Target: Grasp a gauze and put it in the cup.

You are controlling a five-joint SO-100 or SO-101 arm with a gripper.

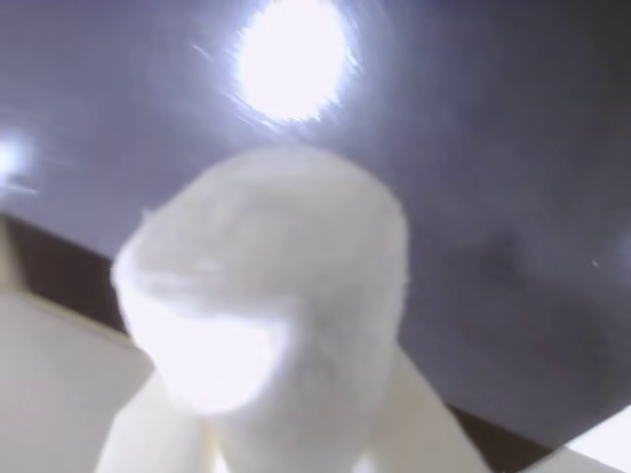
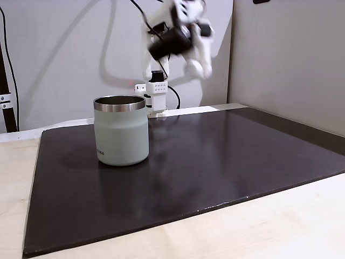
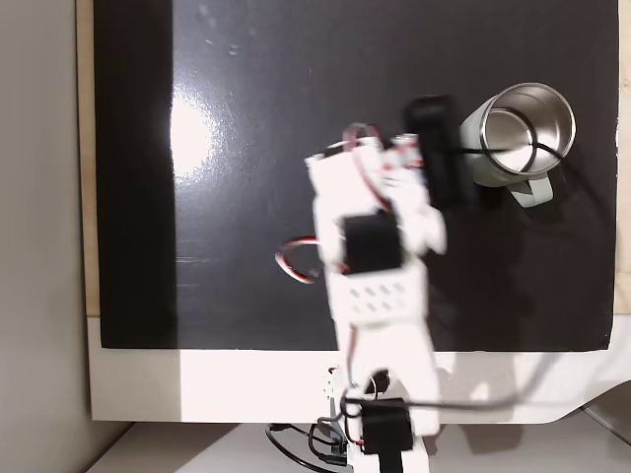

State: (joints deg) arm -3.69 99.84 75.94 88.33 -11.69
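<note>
The gauze, a soft white roll, sits close in the wrist view, pinched between my white fingers that rise from the bottom edge. My gripper is shut on it. In a fixed view the gripper hangs blurred high in the air, up and to the right of the sage-green cup. The cup stands upright on the dark mat with its steel rim open. From above, the cup is at the upper right, just right of the blurred arm, and nothing lies inside it.
A black mat covers most of the pale wooden table. The arm's white base stands at the mat's edge. A grey wall and a panel close off the back and right side. Cables hang behind the arm.
</note>
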